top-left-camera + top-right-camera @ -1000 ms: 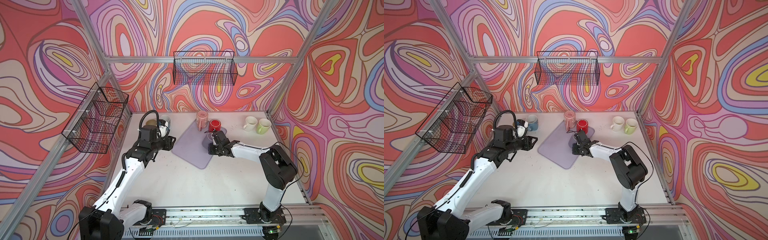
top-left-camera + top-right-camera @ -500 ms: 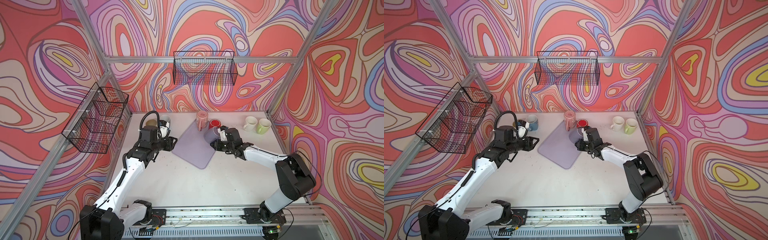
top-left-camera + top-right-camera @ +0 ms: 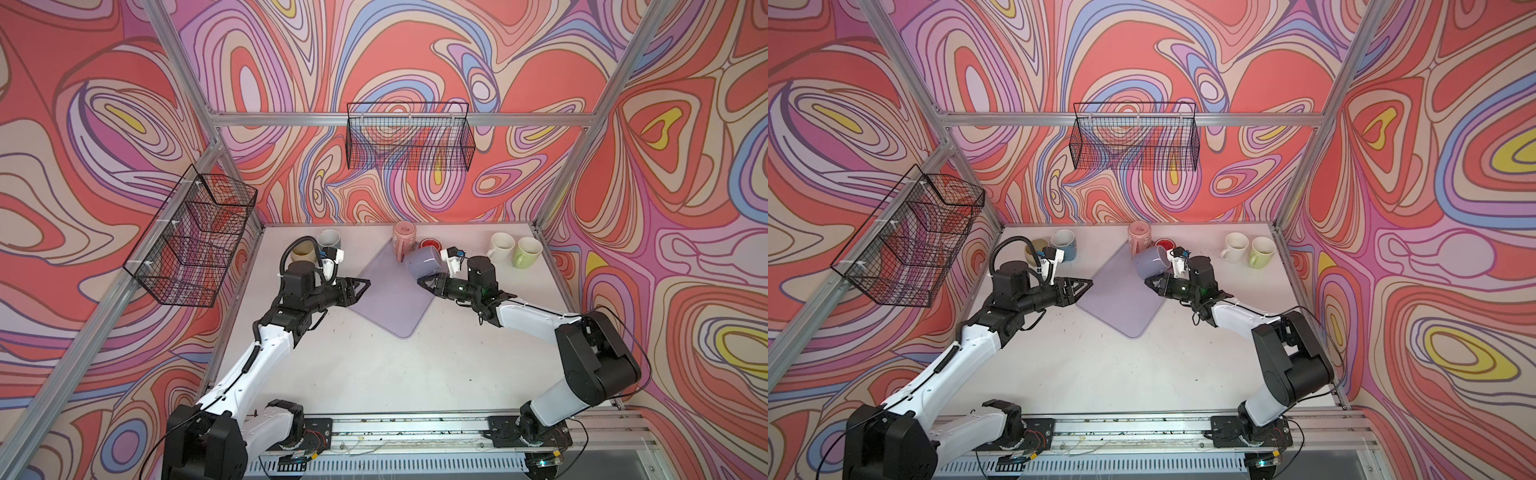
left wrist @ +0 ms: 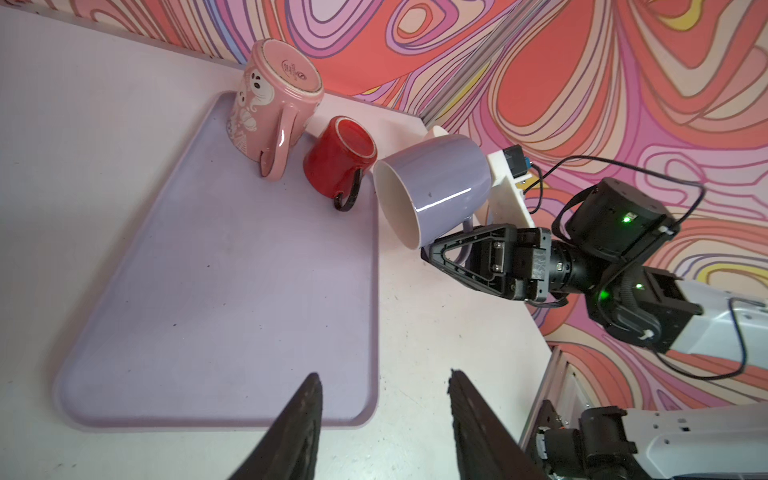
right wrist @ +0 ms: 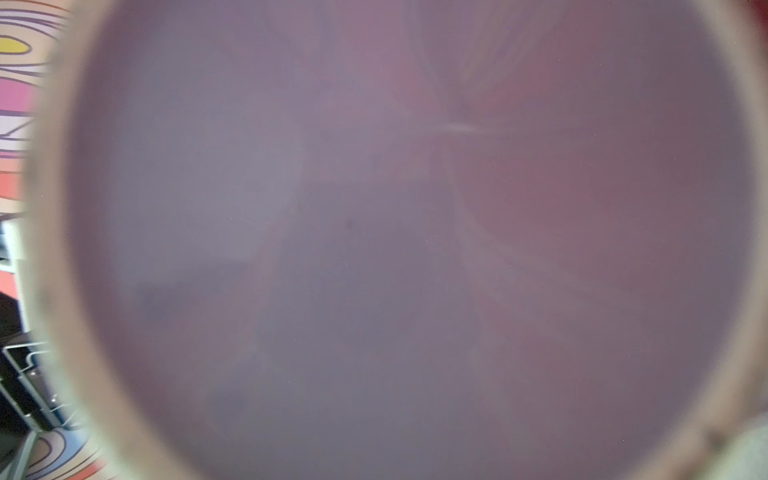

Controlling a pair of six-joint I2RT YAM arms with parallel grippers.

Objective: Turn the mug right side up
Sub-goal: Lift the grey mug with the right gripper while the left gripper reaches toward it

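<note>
The lavender mug (image 3: 422,266) (image 3: 1150,264) hangs in the air over the right edge of the lavender tray (image 3: 386,307). It lies tilted on its side, its white mouth (image 4: 399,208) facing my left arm. My right gripper (image 3: 432,284) (image 3: 1154,284) (image 4: 449,249) is shut on its handle. The mug's base (image 5: 415,249) fills the right wrist view and hides those jaws. My left gripper (image 3: 361,286) (image 3: 1086,286) (image 4: 382,376) is open and holds nothing, hovering at the tray's left edge and pointing at the mug.
A pink mug (image 3: 404,241) (image 4: 270,104) and a red mug (image 3: 429,243) (image 4: 338,162) stand base-up at the tray's far end. White (image 3: 500,245) and green (image 3: 528,251) mugs stand at the back right, and two mugs (image 3: 329,243) at the back left. Wire baskets (image 3: 409,141) (image 3: 195,245) hang on the walls.
My right gripper has lifted the lavender mug off the tray and tipped it onto its side. The left arm has moved a little to the right, toward the mug.
</note>
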